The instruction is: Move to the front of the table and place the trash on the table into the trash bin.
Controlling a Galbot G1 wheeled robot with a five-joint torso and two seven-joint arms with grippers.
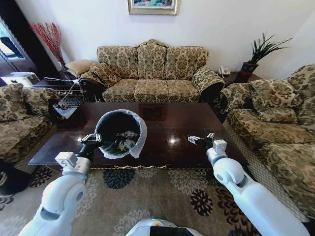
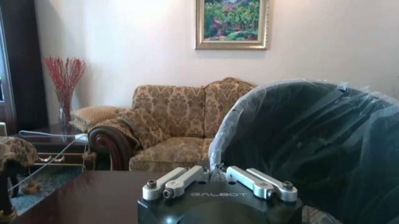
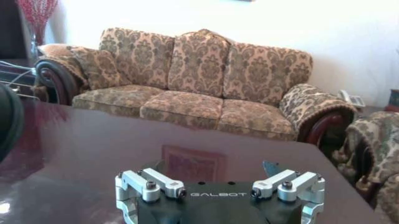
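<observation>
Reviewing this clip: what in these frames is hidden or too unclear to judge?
- Trash inside the trash bin: head view, pieces too small to name.
- Left gripper at the bin's rim: whether it grips the liner is hidden by the bin in the head view.
- Right gripper over the table: body cut off by the right wrist view's edge.

The bench (image 1: 162, 129) was a large rectangular piece of glossy dark brown wood. The trash bin (image 1: 119, 133), round and black with a translucent white bag folded over its rim, was tilted with its mouth toward the bench's near edge, close to the near left corner. Trash (image 1: 123, 141) lay inside it: whitish and yellowish scraps, too small to tell apart.
</observation>
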